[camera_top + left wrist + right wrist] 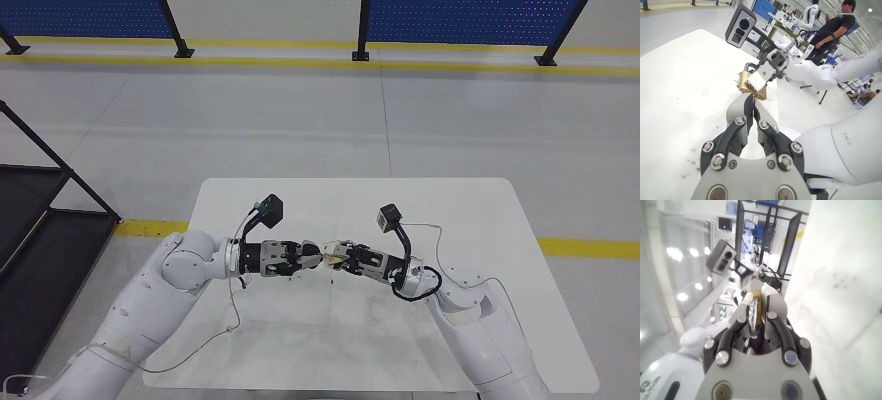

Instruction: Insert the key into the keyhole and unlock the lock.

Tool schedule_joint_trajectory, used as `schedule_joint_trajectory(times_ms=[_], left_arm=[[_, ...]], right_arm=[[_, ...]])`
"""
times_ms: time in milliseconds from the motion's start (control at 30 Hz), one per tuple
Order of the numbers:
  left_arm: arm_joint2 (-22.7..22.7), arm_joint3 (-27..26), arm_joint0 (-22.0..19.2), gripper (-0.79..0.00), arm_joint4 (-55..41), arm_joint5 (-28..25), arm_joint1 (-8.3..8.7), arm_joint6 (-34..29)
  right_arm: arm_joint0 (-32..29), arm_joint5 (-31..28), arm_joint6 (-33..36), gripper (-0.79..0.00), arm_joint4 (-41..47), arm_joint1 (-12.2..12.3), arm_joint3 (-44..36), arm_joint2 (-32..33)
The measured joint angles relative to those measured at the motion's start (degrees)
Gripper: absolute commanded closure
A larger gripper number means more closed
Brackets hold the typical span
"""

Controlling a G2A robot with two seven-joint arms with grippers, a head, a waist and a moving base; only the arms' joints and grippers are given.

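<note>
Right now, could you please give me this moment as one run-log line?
right gripper: shut on padlock, above table | left gripper: shut, at padlock base | shackle: toward right wrist

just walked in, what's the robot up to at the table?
Key-into-lock attempt, with both arms meeting over the middle of the table. The right gripper is clamped on a brass padlock, shackle toward its own wrist. The left gripper is shut on what looks like the key, its tip right at the padlock's underside. I can't tell whether it's in the keyhole.
</note>
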Motion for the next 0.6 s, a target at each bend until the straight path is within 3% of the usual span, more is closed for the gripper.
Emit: schedule_joint_trajectory(times_ms=[600], left_arm=[[-1.63,-4.23,2.77,0.000,10.00,0.16,0.40,5.98]], right_arm=[[0.00,0.00,0.00,0.000,0.00,0.00,0.00,0.00]])
